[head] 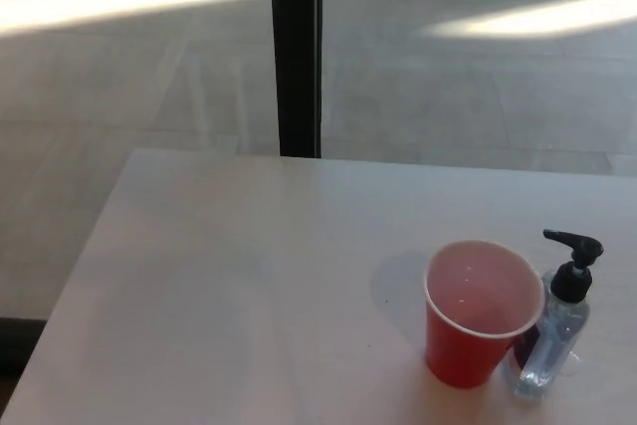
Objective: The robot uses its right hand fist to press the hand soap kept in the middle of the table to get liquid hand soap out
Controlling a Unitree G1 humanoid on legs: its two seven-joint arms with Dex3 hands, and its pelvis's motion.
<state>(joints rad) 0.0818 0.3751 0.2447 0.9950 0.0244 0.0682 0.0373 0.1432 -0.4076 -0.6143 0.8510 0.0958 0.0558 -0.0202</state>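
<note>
A clear hand soap bottle (553,337) with a black pump head (574,252) stands upright on the white table (249,276), at the lower right of the head view. Its spout points left, over a red cup (478,313) that stands right beside it, touching or nearly so. The cup looks empty, with a pale inside. Neither of my hands shows in this view.
A black vertical post (296,47) rises behind the table's far edge. Beyond it lies a grey tiled floor with bright sunlit streaks. The table's left edge runs diagonally down the left side of the picture.
</note>
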